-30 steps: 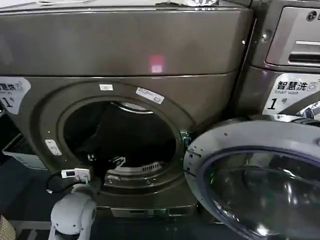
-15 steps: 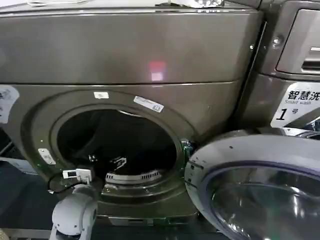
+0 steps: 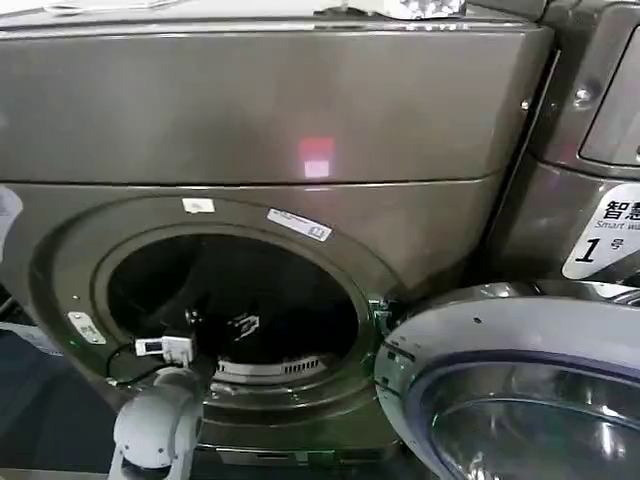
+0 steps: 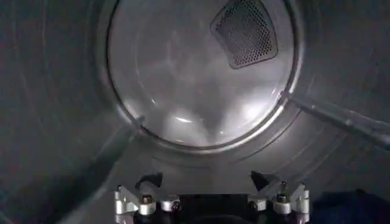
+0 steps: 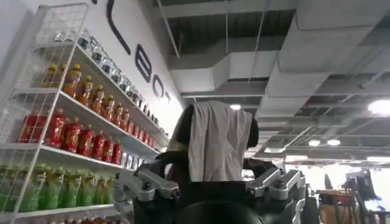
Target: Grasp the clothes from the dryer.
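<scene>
The bronze-grey dryer [image 3: 250,100] stands in front of me with its round porthole [image 3: 230,300] open. My left arm [image 3: 155,430] reaches in over the lower rim, and the left gripper [image 3: 240,325] is inside the dark drum. In the left wrist view that gripper [image 4: 206,181] is open with nothing between its fingers, facing the drum's back wall [image 4: 195,73]. A dark blue fold of clothes [image 4: 359,207] lies low at one side of it. My right gripper [image 5: 213,161] is raised away from the machine and open, with a pale grey cloth [image 5: 216,140] beyond it.
The silver-rimmed glass door [image 3: 450,320] hangs open at the lower right, close to the porthole. A greyer machine [image 3: 600,100] stands on the right. Drum baffles [image 4: 341,119] and a mesh vent [image 4: 244,30] line the inside. Shelves of bottles [image 5: 67,122] stand behind the right gripper.
The head view has shifted, so the dryer's front sits a little further right and the porthole looks larger. My left arm stays in the opening.
</scene>
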